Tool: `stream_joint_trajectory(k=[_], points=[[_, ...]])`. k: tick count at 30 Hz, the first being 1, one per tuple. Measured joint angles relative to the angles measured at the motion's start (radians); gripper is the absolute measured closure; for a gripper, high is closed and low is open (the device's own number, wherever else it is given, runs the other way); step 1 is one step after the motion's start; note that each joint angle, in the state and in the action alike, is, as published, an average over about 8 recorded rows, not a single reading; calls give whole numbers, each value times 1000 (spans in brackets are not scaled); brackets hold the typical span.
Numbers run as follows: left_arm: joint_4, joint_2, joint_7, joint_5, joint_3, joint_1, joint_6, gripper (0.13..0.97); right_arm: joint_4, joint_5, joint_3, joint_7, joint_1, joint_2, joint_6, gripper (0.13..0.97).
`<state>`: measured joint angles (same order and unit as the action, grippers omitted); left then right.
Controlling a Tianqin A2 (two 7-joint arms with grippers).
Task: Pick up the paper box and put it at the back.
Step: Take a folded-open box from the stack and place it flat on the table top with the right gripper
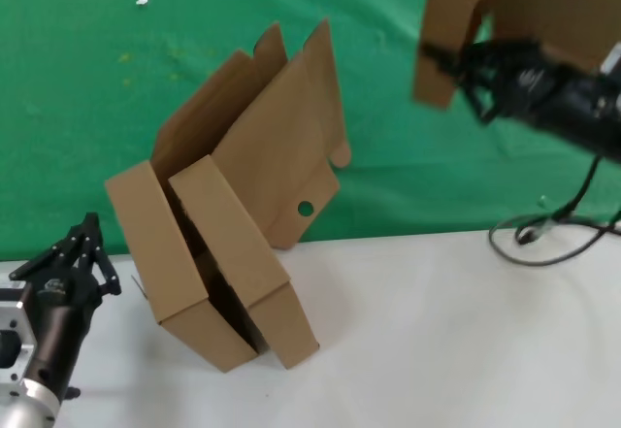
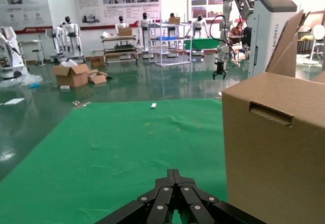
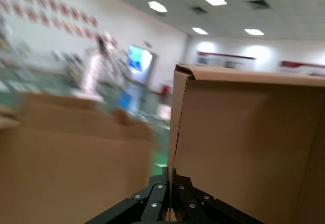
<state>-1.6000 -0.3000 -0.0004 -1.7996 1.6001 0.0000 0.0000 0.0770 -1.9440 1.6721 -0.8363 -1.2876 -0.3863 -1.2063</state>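
Cardboard box (image 1: 461, 20) is hanging above the green cloth (image 1: 87, 108), right gripper (image 1: 464, 71) clamped on its wall. Left gripper (image 1: 82, 248) is idling low-left, fingers together.

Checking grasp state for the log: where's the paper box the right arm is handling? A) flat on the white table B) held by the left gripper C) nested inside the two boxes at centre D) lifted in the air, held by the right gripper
D: in the head view the right gripper grips the paper box raised above the green cloth, while the left gripper sits low near the two nested boxes.
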Motion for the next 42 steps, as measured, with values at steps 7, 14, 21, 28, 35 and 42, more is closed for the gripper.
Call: stream_joint_trajectory(k=[7,14,21,28,35,42], points=[[0,0,0,0,0,0,0,922,48,58,-74,-228,-57,-4,257,941],[0,0,0,0,0,0,0,898,174,116,-51,-365,-51,13,375,941],[0,0,0,0,0,0,0,805,159,229,62,-463,-101,55,401,941],[0,0,0,0,0,0,0,677,20,291,114,-576,-152,109,503,941],[0,0,0,0,0,0,0,527,-44,355,169,-599,-135,92,598,942],[0,0,0,0,0,0,0,380,-60,422,230,-537,-102,29,617,942]])
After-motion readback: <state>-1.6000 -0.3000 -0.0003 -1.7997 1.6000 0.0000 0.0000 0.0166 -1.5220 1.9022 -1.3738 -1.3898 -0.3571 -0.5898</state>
